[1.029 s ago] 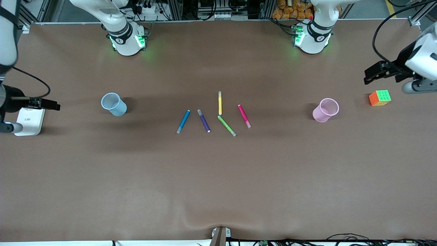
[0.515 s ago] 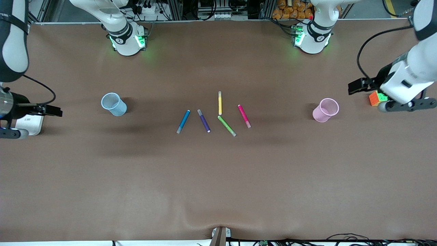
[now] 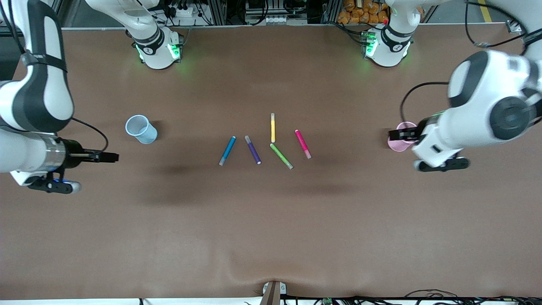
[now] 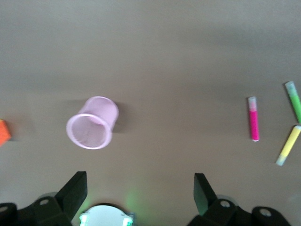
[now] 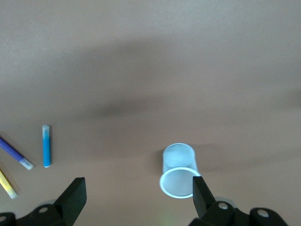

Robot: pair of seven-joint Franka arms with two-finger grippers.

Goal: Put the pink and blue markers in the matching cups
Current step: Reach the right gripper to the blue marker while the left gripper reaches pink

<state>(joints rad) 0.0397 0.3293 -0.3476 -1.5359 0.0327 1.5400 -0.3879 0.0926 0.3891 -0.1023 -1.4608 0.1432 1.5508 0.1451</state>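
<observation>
**Both pincers spread above the worktop, all markers lying loose**

We see five markers in a cluster at the middle of the worktop [image 3: 271,220]. The blue marker [image 3: 227,150] lies at the cluster's edge toward the right arm's end, just beside the purple marker [image 3: 253,149]. The pink marker [image 3: 302,144] lies at the edge toward the left arm's end, near the green marker [image 3: 281,156] and the yellow marker [image 3: 272,127].

The blue cup [image 3: 141,129] stands upright, well apart from the markers, toward the right arm's end. The pink cup [image 3: 401,136] stands toward the left arm's end, partly covered by the left arm.

We find the left pincer [image 3: 400,135] over the pink cup, its fingers [image 4: 75,192] spread and holding nothing. The right pincer [image 3: 108,157] hangs over bare worktop near the blue cup, its fingers [image 5: 74,194] likewise spread and holding nothing.
</observation>
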